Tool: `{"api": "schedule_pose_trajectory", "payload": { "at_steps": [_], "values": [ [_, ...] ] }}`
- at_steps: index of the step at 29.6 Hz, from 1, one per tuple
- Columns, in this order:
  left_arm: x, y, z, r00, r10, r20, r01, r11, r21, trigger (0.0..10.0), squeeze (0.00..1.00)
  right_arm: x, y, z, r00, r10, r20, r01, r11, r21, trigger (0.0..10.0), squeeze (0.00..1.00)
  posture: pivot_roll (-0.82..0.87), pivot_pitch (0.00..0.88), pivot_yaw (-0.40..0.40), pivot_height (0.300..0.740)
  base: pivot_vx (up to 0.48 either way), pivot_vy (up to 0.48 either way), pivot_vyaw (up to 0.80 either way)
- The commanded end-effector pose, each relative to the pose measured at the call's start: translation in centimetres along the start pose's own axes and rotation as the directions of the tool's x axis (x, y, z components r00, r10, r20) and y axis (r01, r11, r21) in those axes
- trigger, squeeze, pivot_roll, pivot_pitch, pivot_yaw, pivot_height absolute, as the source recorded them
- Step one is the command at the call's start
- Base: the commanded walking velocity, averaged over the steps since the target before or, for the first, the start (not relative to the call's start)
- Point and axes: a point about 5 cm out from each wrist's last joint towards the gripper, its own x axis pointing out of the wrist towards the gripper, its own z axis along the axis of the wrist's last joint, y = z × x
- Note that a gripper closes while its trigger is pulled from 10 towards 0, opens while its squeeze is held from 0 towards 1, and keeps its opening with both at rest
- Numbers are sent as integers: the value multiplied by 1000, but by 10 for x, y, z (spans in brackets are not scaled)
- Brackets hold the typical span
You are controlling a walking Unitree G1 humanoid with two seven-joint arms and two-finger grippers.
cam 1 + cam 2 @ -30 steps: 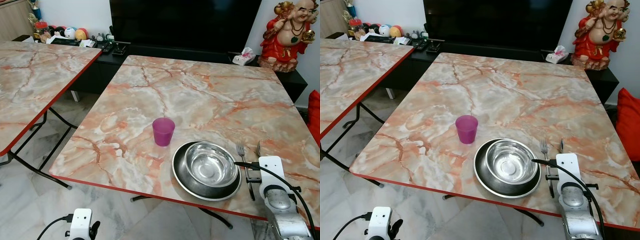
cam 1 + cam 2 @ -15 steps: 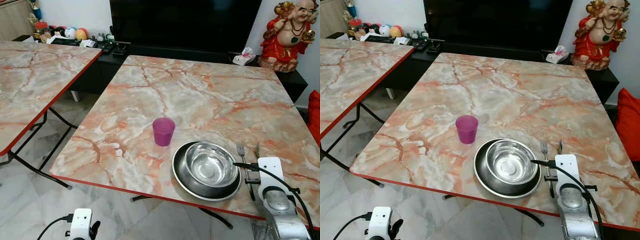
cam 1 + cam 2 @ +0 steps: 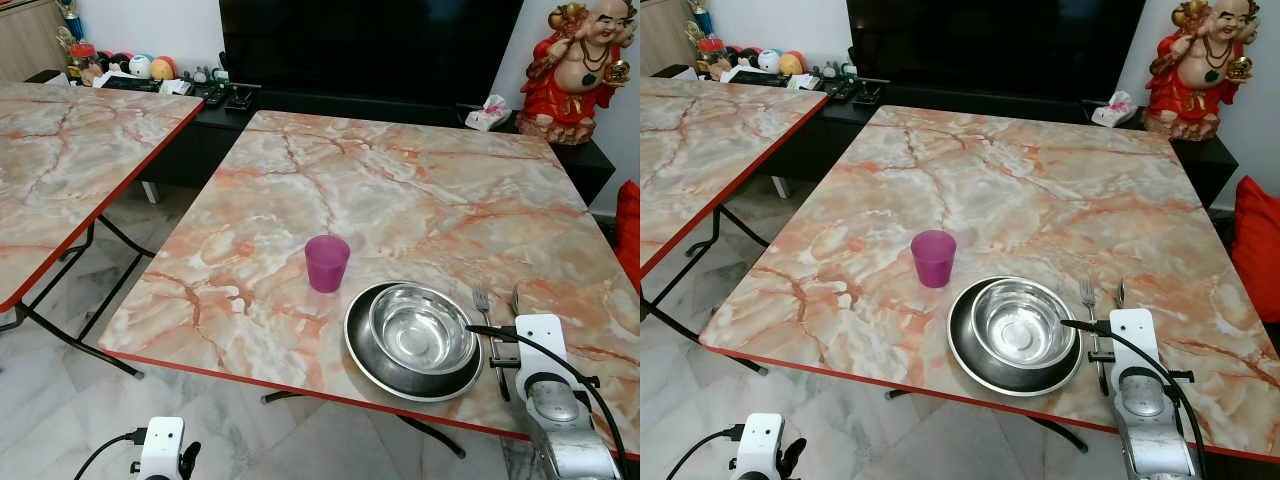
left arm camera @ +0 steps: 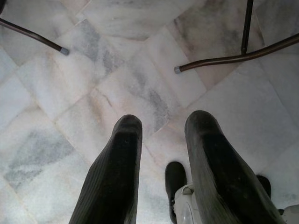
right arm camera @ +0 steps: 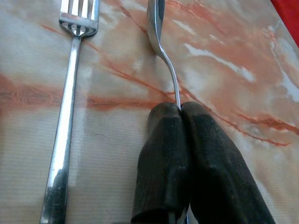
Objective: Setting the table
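The right gripper's point(image 5: 181, 108) jaws are clenched on the handle of a spoon point(image 5: 158, 28), low over the surface point(image 3: 400, 190) near its front right corner. The spoon runs straight out ahead of the jaws, its bowl lying on the marble at the far end. A fork point(image 5: 67, 107) lies flat just beside the spoon, apart from it and parallel, tines pointing the same way as the spoon's bowl.

Beyond the fork, on the side away from the spoon, sits a steel bowl point(image 3: 421, 328) inside a dark plate point(image 3: 362, 350), the plate's rim near the fork. Farther that way stands a purple cup point(image 3: 327, 263), upright, just off the plate's edge. Nothing lies between the jaws and the cutlery.

The left gripper point(image 4: 163, 140) hangs idle over the marble floor point(image 4: 117, 70), jaws released with a gap between them; table legs point(image 4: 233, 56) cross the floor beyond it.

The surface is orange-veined marble with a red edge. A second table point(image 3: 70, 150) of the same kind stands well off to the left. Past the far edge are a black TV point(image 3: 370, 45) on a low cabinet, a red figurine point(image 3: 575, 70) and small toys point(image 3: 140, 68).
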Motion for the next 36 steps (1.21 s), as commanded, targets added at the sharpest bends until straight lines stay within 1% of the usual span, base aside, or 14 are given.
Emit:
{"api": "schedule_pose_trajectory", "payload": {
  "at_steps": [1, 13, 14, 15, 16, 25, 28, 29, 32, 36],
  "values": [
    [-2, 2, -4, 1000, -2, -17, 1, 1000, -5, 10000, 0, -1, -1, -1, 1000, -1, -5, 1, 1000, 22, 10000, 0, 109, 0, -41, 740, 0, 0, 0],
    [-3, 2, -8, 1000, 0, -32, 0, 1000, -7, 10000, 0, -1, -1, 1, 1000, 1, 1, -1, 999, 33, 10000, 8, 108, 0, -42, 740, 0, 0, 0],
    [-3, 2, -8, 999, 0, -32, 0, 1000, -7, 10000, 0, -1, -1, 1, 1000, 1, 1, -1, 999, 33, 10000, 290, 107, 0, -43, 740, 0, 0, 0],
    [-3, 2, -8, 999, 0, -33, 0, 1000, -7, 10000, 0, -1, -1, 1, 1000, 2, 1, -2, 999, 34, 10000, 290, 107, 0, -43, 740, 0, 0, 0],
    [-3, 2, -8, 999, 0, -34, 0, 1000, -7, 10000, 0, -1, -1, 2, 1000, 1, 2, -1, 999, 34, 10000, 408, 107, 0, -43, 740, 0, 0, 0],
    [-2, 2, -7, 999, 0, -38, 0, 1000, -7, 10000, 0, 0, -1, 3, 1000, 1, 7, -1, 999, 38, 10000, 400, 107, 0, -44, 740, 0, 0, 0],
    [-2, 2, -7, 999, 1, -39, -2, 1000, -8, 10000, 0, 0, 0, 4, 1000, 6, 9, -7, 999, 39, 10000, 412, 109, 0, -45, 740, 0, 0, 0],
    [-2, 2, -7, 999, 2, -39, -2, 1000, -8, 10000, 0, 0, 0, 4, 1000, 7, 10, -7, 999, 40, 10000, 647, 109, 0, -45, 740, 0, 0, 0],
    [-2, 2, -7, 999, 2, -40, -3, 1000, -9, 10000, 0, 0, 1, 4, 1000, 7, 10, -7, 999, 41, 10000, 635, 109, 0, -45, 740, 0, 0, 0],
    [-2, 2, -8, 999, 2, -41, -2, 1000, -8, 10000, 0, -1, 2, 4, 1000, 11, 11, -12, 999, 49, 10000, 651, 109, 0, -44, 740, 0, 0, 0]
  ]
}}
